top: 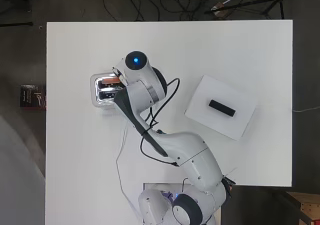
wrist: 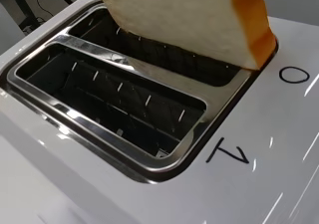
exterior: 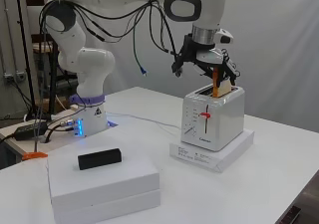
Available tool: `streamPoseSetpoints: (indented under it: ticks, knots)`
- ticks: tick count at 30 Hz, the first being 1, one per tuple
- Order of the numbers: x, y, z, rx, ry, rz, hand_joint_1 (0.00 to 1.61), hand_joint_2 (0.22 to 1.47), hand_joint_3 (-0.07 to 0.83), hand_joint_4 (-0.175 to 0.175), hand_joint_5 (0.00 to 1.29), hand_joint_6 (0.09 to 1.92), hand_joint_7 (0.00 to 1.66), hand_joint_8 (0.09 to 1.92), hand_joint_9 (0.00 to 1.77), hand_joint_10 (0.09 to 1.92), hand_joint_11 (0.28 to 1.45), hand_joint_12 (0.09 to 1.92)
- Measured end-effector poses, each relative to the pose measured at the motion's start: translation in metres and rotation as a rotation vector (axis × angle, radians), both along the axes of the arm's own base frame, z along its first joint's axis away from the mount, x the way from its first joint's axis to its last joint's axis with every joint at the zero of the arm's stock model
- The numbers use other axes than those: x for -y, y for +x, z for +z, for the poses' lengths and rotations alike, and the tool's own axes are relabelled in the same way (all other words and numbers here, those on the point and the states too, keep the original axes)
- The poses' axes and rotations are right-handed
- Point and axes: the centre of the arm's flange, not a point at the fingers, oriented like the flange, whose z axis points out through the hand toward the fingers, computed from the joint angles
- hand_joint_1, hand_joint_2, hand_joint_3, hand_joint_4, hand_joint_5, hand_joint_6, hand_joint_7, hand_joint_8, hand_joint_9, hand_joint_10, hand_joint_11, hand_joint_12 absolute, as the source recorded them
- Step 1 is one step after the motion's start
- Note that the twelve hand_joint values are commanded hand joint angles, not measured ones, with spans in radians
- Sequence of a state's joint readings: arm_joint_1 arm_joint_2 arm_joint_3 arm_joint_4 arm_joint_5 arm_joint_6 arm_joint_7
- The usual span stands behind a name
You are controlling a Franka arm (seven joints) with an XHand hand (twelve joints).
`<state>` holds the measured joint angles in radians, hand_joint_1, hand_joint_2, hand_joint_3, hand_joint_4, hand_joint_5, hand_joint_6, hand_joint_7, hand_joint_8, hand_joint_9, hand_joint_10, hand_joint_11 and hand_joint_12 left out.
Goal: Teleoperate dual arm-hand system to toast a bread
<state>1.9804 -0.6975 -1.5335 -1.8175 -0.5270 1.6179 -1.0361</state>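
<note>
A white two-slot toaster [exterior: 212, 119] [top: 100, 91] stands on a flat white box [exterior: 212, 155] left of the table's middle. My hand [exterior: 208, 60] hangs directly above it, fingers curled round a bread slice [exterior: 222, 87] with an orange-brown crust. The slice is tilted, its lower edge at the mouth of one slot. In the wrist view the bread slice [wrist: 189, 20] covers that slot, while the other slot [wrist: 114, 99] is empty. From overhead the arm's wrist hides most of the hand; only a bit of crust [top: 116, 78] shows. The toaster's red lever [exterior: 205, 115] is up.
A white box [top: 221, 107] [exterior: 102, 181] with a black block [top: 221, 107] [exterior: 99, 159] on top lies on the right of the table. Cables trail from the arm and across the table near its base [exterior: 89, 119].
</note>
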Motion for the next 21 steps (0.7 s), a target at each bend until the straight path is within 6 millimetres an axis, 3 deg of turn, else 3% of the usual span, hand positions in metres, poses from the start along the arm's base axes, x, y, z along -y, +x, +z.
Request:
streamPoseSetpoints:
  ticks: [7, 14, 15, 16, 17, 18, 19, 21]
  knots:
    - [-0.006, 0.005, 0.013, 0.022, -0.011, 0.0, 1.24, 1.15, 0.0, -0.175, 0.72, 1.27, 1.15, 0.77, 1.4, 0.09, 0.72, 0.34]
    - [-0.014, 0.002, 0.001, -0.008, -0.002, 0.024, 1.24, 1.17, -0.001, -0.175, 0.68, 1.32, 1.11, 0.84, 1.38, 0.09, 0.75, 0.22]
    - [-0.014, 0.002, -0.001, -0.013, 0.002, 0.024, 1.01, 1.19, 0.001, -0.132, 0.64, 0.97, 1.05, 0.61, 1.29, 0.09, 0.72, 0.16]
    - [-0.015, 0.001, -0.004, -0.019, 0.005, 0.028, 0.61, 1.11, -0.02, -0.135, 0.4, 0.57, 0.78, 0.36, 1.0, 0.09, 0.62, 0.1]
    - [-0.017, 0.0, -0.007, -0.028, 0.007, 0.029, 0.33, 1.0, -0.026, -0.148, 0.22, 0.3, 0.49, 0.19, 0.69, 0.09, 0.52, 0.09]
    - [-0.019, 0.0, -0.011, -0.045, -0.001, 0.029, 0.16, 0.94, -0.017, -0.156, 0.11, 0.15, 0.28, 0.09, 0.47, 0.09, 0.45, 0.09]
    - [-0.021, 0.0, -0.013, -0.064, -0.02, 0.028, 0.08, 0.96, -0.005, -0.16, 0.05, 0.09, 0.19, 0.09, 0.36, 0.09, 0.4, 0.09]
    - [-0.032, -0.001, -0.011, -0.106, -0.07, 0.042, 0.02, 1.03, 0.002, -0.153, 0.09, 0.09, 0.18, 0.09, 0.33, 0.09, 0.37, 0.09]
